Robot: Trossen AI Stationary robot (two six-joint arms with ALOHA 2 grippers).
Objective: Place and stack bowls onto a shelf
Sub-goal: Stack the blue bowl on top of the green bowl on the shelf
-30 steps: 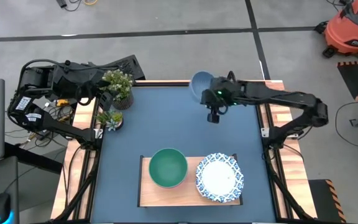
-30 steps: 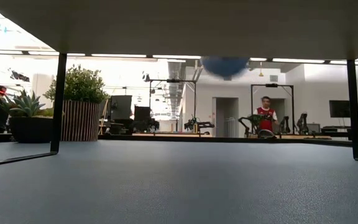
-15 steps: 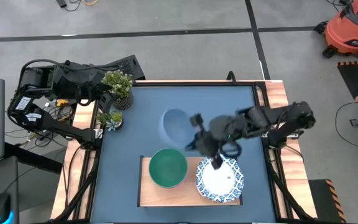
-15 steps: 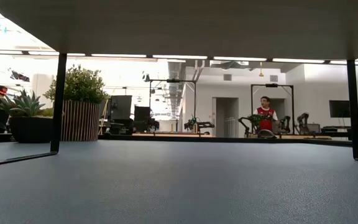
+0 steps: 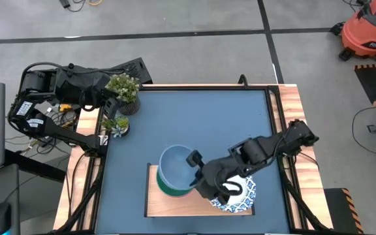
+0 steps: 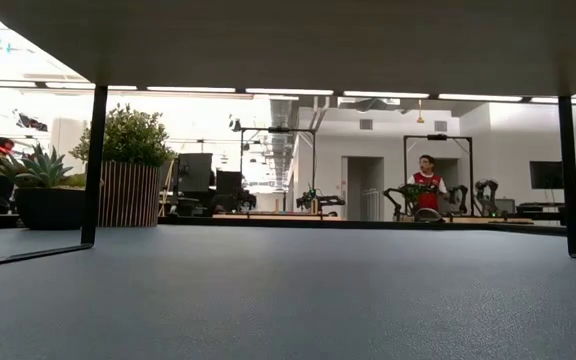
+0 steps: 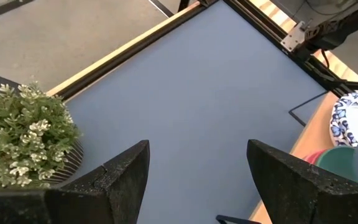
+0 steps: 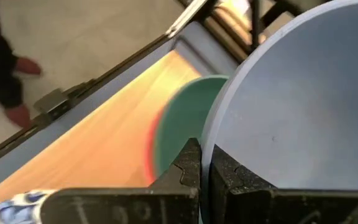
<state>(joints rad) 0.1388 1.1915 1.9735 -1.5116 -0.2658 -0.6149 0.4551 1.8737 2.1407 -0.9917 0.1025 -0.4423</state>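
The jaws of the right gripper [image 5: 192, 163] are clamped on the rim of a pale blue bowl [image 5: 175, 168], one finger [image 8: 188, 167] outside the wall and the other inside, as the right wrist view shows. In the high view that bowl hangs directly over the green bowl [image 5: 169, 190], hiding all but a sliver of its near edge. The green bowl sits on the left part of the light-wood shelf [image 5: 150, 203], which lies at the near edge of the dark blue desk [image 5: 194, 117]. A white plate with a blue patterned rim [image 5: 241, 196] sits on the shelf's right part, half covered by the right arm. The left gripper [image 7: 197, 180] waits at the desk's far left corner with its jaws apart, beside the potted plant [image 5: 123, 88]
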